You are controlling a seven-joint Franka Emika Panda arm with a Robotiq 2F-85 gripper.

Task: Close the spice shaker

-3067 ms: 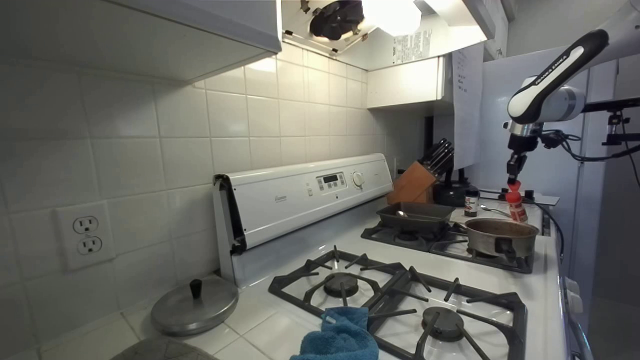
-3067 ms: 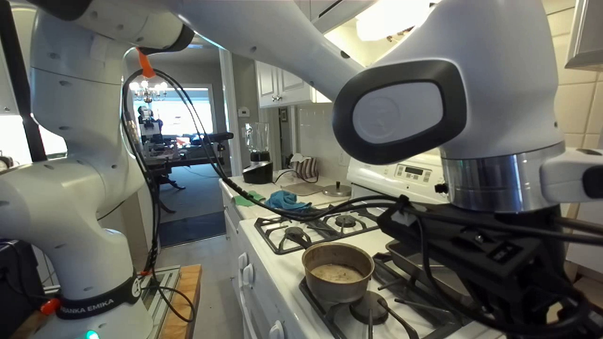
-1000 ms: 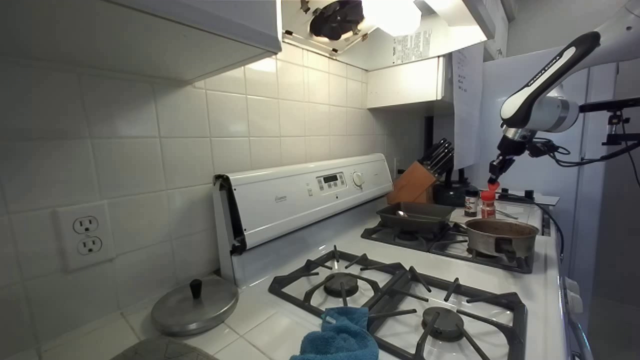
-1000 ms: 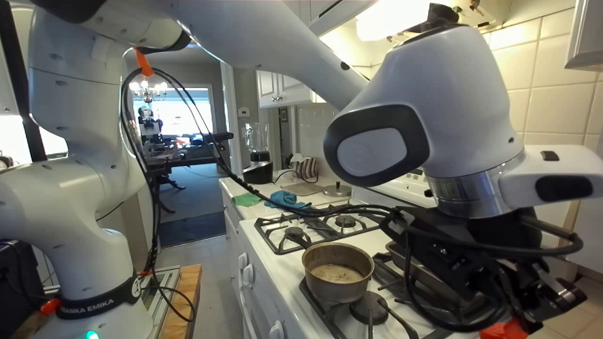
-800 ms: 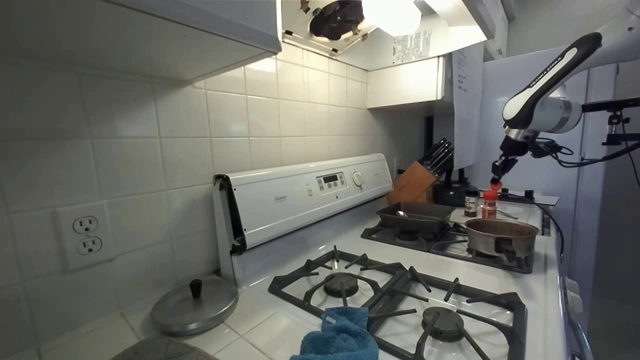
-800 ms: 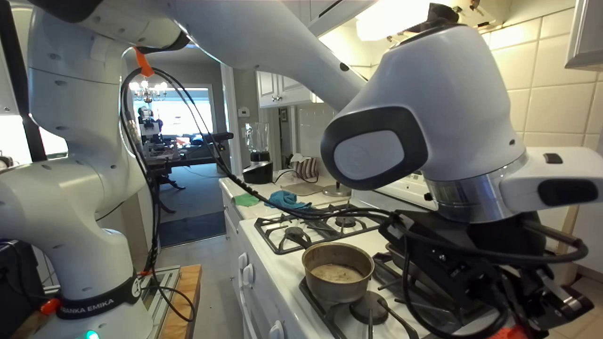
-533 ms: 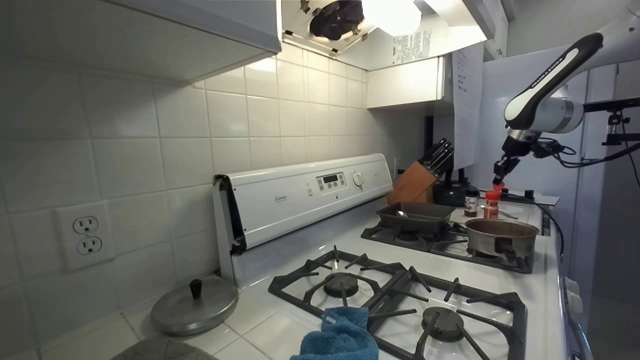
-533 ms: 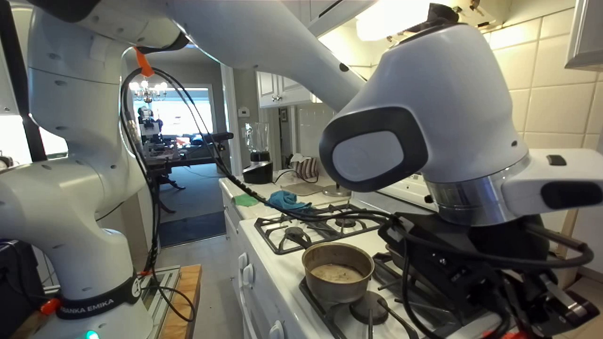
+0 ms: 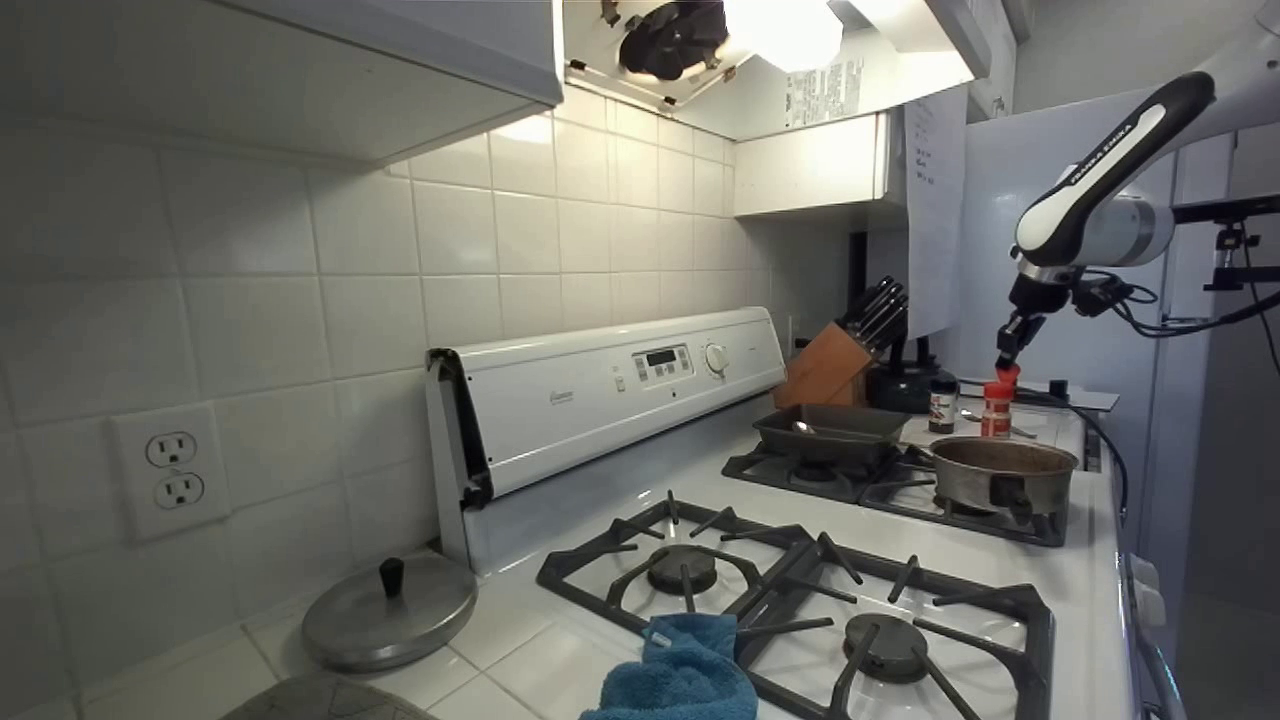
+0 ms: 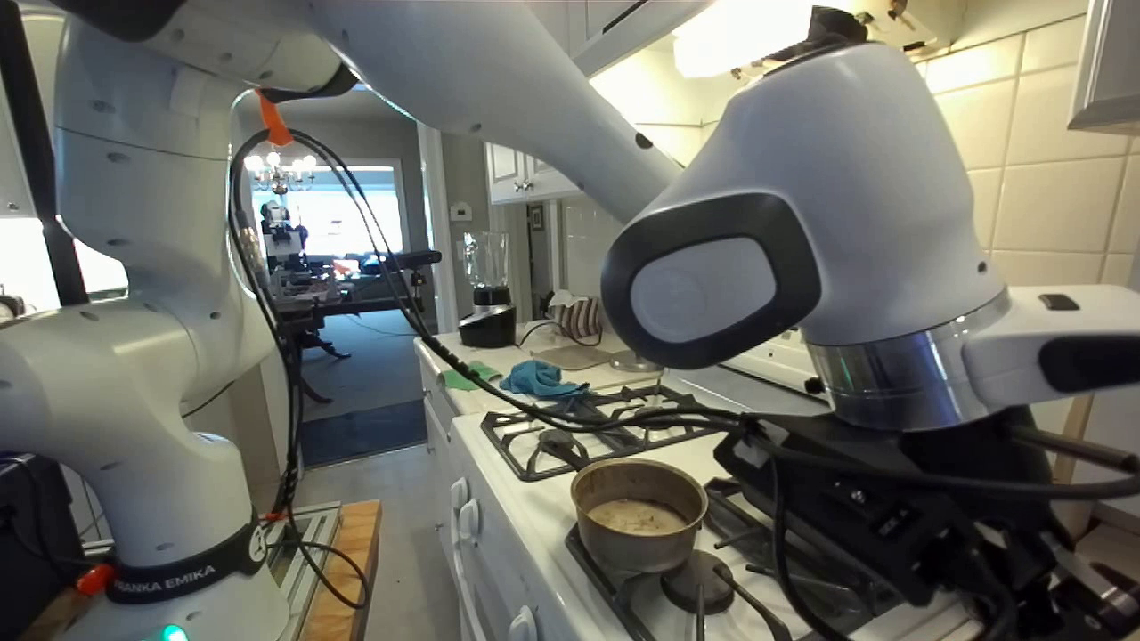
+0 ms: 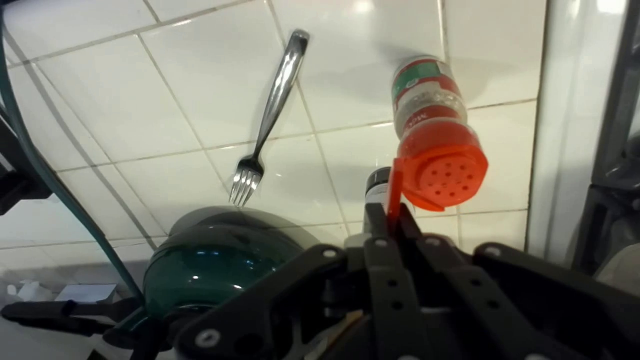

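- At the bottom of the wrist view, the gripper (image 11: 393, 217) has its fingers drawn nearly together, pinching the red lid flap (image 11: 394, 187) between their tips.
- Just past the tips, that flap stands up from the red cap (image 11: 434, 140), leaving the sifter holes (image 11: 447, 175) uncovered.
- The spice shaker (image 11: 431, 100) is under the gripper, over the white tile counter (image 11: 135, 105); in an exterior view its labelled body (image 9: 996, 424) looks close to upright. Whether its base touches the tile, I cannot tell.
- A black-capped spice bottle (image 9: 942, 412) stands near the shaker, apart from it.
- A metal fork (image 11: 280, 90) lies on the tile, tines toward the dark-green kettle (image 11: 215, 270).
- In both exterior views a metal saucepan (image 9: 955, 480) sits at the gas stove's (image 9: 540, 430) end nearest the shaker.
- Beside it rests a dark rectangular baking pan (image 9: 840, 450), with a wooden knife block (image 9: 820, 370) behind.
- Farther off, a blue towel (image 9: 670, 675) lies at the stove's edge, near a domed pot lid (image 9: 390, 625).
- Farthest, a blender (image 10: 488, 312) stands past the towel.
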